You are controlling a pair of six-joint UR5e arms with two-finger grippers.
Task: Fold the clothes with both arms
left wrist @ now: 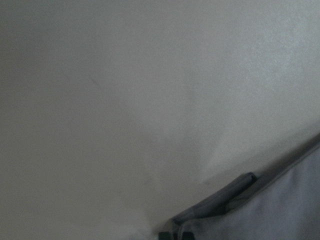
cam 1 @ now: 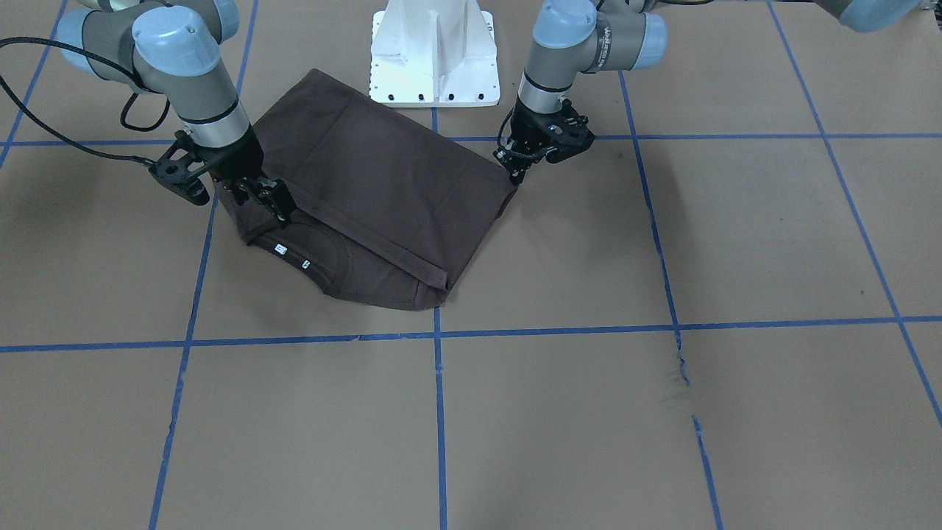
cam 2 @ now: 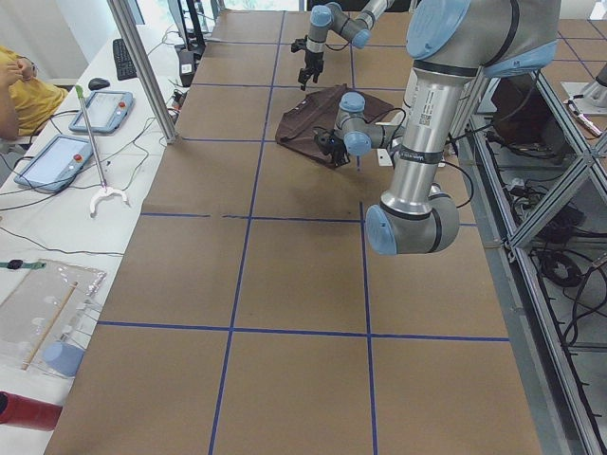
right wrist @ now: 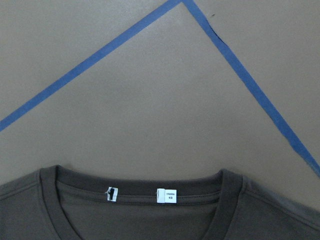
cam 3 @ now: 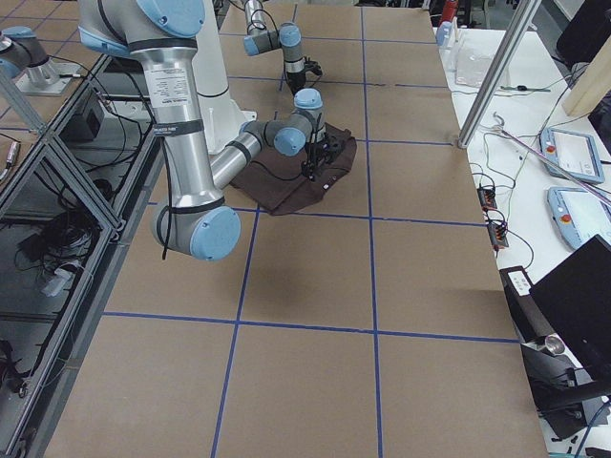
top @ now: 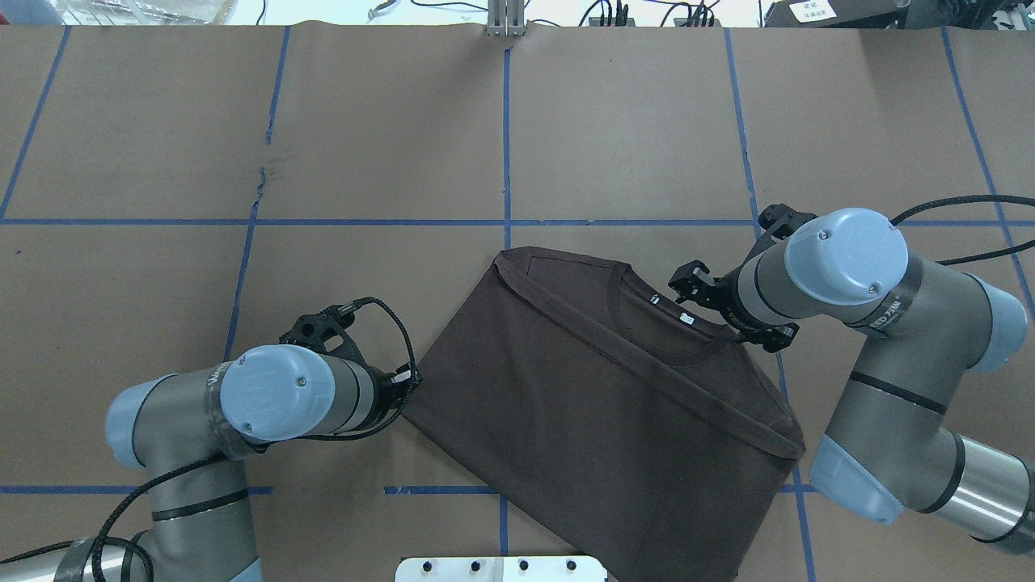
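Note:
The dark brown T-shirt (cam 1: 383, 177) lies on the brown paper, its lower half folded up to just below the collar (cam 1: 324, 254). White neck labels (right wrist: 167, 196) show inside the collar. My left gripper (cam 1: 515, 177) is low at the shirt's side corner, fingers together and the tip touching the cloth; it also shows in the overhead view (top: 408, 381). The left wrist view is blurred and shows only paper and a cloth corner (left wrist: 290, 210). My right gripper (cam 1: 274, 202) hovers over the shoulder beside the collar, jaws apart and empty; it also shows from overhead (top: 691, 284).
The white bolted pedestal (cam 1: 434, 55) stands just behind the shirt. Blue tape lines (cam 1: 438, 335) grid the paper, which is torn at one spot (cam 1: 681, 368). A side table with tablets (cam 2: 47, 161) and a metal post (cam 2: 142, 66) lie beyond the edge opposite the pedestal.

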